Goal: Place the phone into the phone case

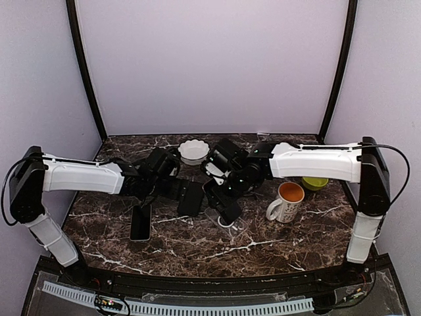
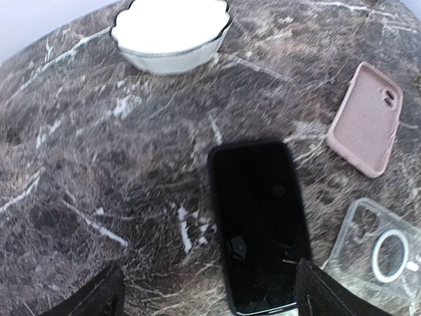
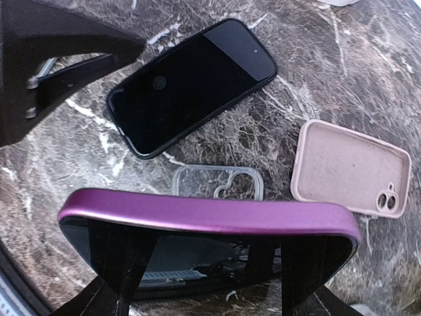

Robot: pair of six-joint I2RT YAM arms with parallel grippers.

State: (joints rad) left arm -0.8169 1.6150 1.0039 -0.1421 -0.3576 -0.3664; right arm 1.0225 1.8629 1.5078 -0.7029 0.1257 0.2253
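The right gripper [image 3: 214, 266] is pinching a purple phone [image 3: 210, 217] over the clear case [image 3: 217, 183]. The left gripper [image 2: 210, 299] is hovering, fingers spread, above a black phone [image 2: 260, 224].

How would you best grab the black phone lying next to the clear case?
Probably across its two long edges, near the middle, coming straight down from above. The black phone lies flat and thin on the table, so only its narrow width looks graspable.

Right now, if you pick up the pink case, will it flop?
Probably a bit bendy: the pink case looks thin and matte, like soft rubber. Likely light, since it's empty. It lies flat, so it shouldn't roll.
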